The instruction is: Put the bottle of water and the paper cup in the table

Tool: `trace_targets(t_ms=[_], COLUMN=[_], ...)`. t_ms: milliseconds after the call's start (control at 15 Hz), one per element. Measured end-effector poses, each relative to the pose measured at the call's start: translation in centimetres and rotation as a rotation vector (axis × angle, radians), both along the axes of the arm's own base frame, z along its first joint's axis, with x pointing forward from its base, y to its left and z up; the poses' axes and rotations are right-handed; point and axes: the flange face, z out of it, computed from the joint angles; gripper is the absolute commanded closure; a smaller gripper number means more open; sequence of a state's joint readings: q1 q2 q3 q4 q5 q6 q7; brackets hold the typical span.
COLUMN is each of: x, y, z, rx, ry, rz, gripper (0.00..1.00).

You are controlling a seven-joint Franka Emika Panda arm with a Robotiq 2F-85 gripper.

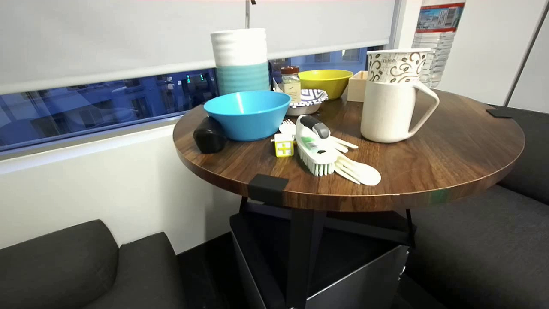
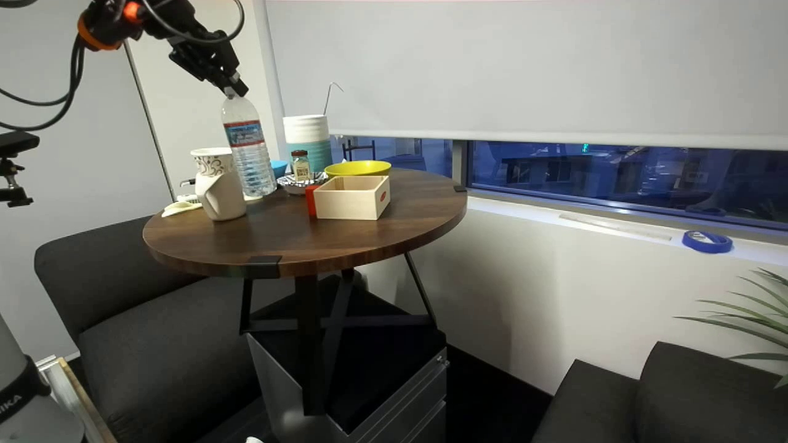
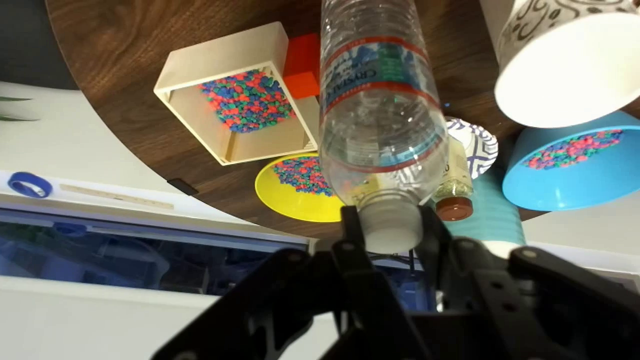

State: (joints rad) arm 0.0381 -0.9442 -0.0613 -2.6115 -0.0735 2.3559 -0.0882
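Beneath the black two-fingered gripper [image 3: 388, 220]: clear ribbed plastic water bottle [image 3: 375, 115], red-edged blue label, leaning a bit, cap end up. Gripper clamps its white cap [image 3: 392, 235], fingers [image 3: 351, 220] on either side. Can't tell if the bottle's base touches the round dark-brown wood-grain desk [image 1: 467, 137]. Wide white paper cup with dark swirls [image 1: 396, 65] is near the bottle, upright, nested in the mouth of a cream handled jug [image 1: 386, 111] standing on the desk.

Further out: white-and-grey scrub brush [image 1: 313, 148], white plastic cutlery [image 1: 366, 174] beside it, small white-and-yellow block [image 1: 283, 146], black object [image 1: 209, 136] just beside a light-blue plastic bowl [image 1: 248, 118]. Rectangular pale wooden box [image 2: 348, 207], red block [image 2: 311, 202] next to it, yellow plastic bowl [image 2: 357, 167] near. Wrist view shows multicoloured pellets [image 3: 247, 100] in both bowls and the box. Glass spice jar with brown lid [image 1: 291, 89] is at a white-and-blue patterned bowl [image 1: 313, 96]; inside or behind, can't tell. Ribbed white-and-teal canister [image 1: 240, 56] nearby. Past the desk: white blind [image 2: 523, 74] over a window [image 2: 542, 175], roll of blue tape [image 2: 707, 242] on the white sill [image 2: 529, 213], dark grey padded seats [image 2: 166, 344].
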Motion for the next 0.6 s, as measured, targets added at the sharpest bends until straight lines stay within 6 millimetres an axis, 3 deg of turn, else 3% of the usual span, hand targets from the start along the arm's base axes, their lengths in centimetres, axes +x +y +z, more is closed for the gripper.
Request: trace_targets(t_ms=[400,467,533,600], x=[-0.3,-0.4,-0.4,-0.4], y=[-1.3,-1.5,-1.6,-1.6], z=[-4.3,-4.8,-5.1,-5.2], rx=[0.025,0.026,0.027,0.027], ry=[0.047,0.055,0.061,0.064], rz=[-0.018,-0.022,-0.026,-0.028], gripper=[0.92,0.81,0.44,0.43])
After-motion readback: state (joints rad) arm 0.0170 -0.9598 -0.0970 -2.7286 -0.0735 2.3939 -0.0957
